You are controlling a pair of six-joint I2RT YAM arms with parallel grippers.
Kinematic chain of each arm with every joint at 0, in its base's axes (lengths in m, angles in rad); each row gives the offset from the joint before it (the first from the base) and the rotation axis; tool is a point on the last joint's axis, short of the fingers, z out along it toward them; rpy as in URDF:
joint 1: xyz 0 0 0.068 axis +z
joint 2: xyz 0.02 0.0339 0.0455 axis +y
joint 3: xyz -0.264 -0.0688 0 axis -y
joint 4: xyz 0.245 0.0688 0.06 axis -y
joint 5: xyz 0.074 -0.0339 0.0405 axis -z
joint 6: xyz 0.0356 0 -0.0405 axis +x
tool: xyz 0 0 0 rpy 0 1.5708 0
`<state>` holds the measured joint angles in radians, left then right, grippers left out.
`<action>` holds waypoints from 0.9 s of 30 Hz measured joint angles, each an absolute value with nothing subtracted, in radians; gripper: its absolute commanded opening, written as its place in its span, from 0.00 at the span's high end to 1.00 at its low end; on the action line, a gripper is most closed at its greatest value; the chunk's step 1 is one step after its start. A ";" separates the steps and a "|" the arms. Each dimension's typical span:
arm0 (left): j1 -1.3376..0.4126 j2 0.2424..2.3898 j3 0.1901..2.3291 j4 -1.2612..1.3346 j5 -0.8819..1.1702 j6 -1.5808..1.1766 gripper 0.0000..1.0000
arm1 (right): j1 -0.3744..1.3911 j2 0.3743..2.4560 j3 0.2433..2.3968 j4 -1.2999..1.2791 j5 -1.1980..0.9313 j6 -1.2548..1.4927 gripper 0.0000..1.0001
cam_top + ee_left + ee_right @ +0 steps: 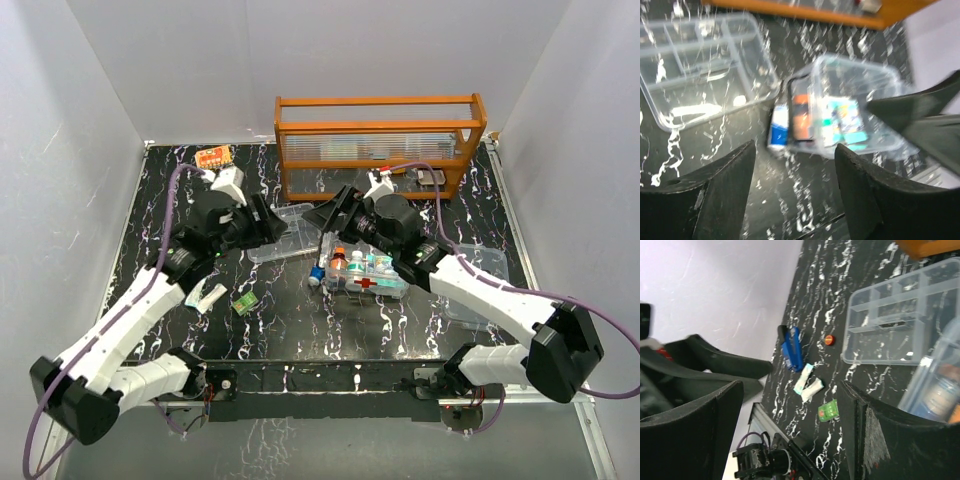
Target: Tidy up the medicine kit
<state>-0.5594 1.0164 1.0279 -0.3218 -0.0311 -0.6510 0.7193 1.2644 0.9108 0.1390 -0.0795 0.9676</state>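
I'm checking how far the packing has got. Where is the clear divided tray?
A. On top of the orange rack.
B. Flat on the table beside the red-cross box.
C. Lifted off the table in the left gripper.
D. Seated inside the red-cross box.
B: the divided tray lies flat on the table, just left of the red-cross box in the top view and outside it.

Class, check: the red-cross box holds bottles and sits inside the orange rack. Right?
No. The red-cross box holds bottles but sits on the table in front of the orange rack, not inside it; the top external view shows this.
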 measured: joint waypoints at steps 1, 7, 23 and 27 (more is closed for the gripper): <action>-0.559 1.040 1.011 -0.329 -0.013 -0.633 0.36 | 0.720 1.254 0.911 0.112 -0.062 0.963 0.28; -0.560 1.261 0.953 -0.339 0.118 -0.569 0.44 | 0.721 1.188 0.898 0.008 0.025 0.940 0.29; -0.561 1.681 0.958 -0.194 0.401 -0.568 0.50 | 0.724 1.079 0.854 -0.091 0.109 0.920 0.32; -0.560 1.685 0.958 -0.157 0.436 -0.576 0.55 | 0.725 1.079 0.854 -0.105 0.111 0.917 0.32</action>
<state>-0.5602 1.6852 0.9585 -0.1570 0.4362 -0.5762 0.7246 1.0786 0.8539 -0.1055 0.1108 0.9169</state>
